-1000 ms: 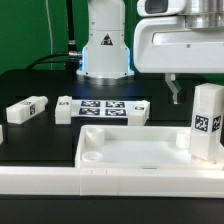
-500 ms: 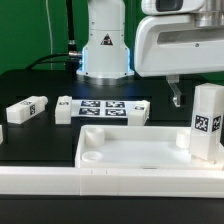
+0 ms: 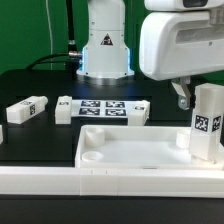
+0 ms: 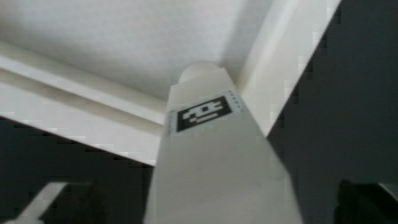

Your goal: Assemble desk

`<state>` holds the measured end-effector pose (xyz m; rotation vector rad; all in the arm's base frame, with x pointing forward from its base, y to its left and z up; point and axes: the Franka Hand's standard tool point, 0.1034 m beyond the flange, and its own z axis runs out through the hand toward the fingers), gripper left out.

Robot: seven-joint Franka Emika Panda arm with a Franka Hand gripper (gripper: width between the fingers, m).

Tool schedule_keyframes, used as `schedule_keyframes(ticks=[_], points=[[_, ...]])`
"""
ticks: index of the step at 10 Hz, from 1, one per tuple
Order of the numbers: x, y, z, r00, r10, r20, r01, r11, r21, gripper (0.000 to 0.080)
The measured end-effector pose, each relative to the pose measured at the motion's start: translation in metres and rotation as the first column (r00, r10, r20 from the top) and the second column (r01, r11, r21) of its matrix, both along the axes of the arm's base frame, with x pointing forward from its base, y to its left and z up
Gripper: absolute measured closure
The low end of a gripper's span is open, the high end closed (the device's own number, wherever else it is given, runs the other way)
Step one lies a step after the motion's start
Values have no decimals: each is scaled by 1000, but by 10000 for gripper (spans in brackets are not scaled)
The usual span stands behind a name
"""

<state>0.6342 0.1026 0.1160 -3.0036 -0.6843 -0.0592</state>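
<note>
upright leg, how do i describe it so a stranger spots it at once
Find the big white tabletop in the foreground and follow it to its end on the exterior view's right. The upright leg stands there, its black-white tag facing the camera. It is the only leg standing; the lying leg far to the left rests flat on the black table.

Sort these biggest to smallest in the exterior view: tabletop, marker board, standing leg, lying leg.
1. tabletop
2. standing leg and marker board: about alike
3. lying leg
Being nearer makes the standing leg look bigger.
</note>
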Motion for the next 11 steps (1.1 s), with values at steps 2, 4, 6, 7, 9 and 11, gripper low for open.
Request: schedule_keyframes(ticks=[2,4,6,7,9,11], points=[[0,0,0,1000,24,1,-24,1000,0,294],[0,0,0,1000,24,1,-24,1000,-1,432],[0,0,0,1000,14,1,-14,1000,0,511],[0,0,0,1000,13,1,-13,1000,0,511],[0,-1,0,996,-91,-7,91,996,6,511],[1,-3,-1,943,-331,-27,332,943,21,511]])
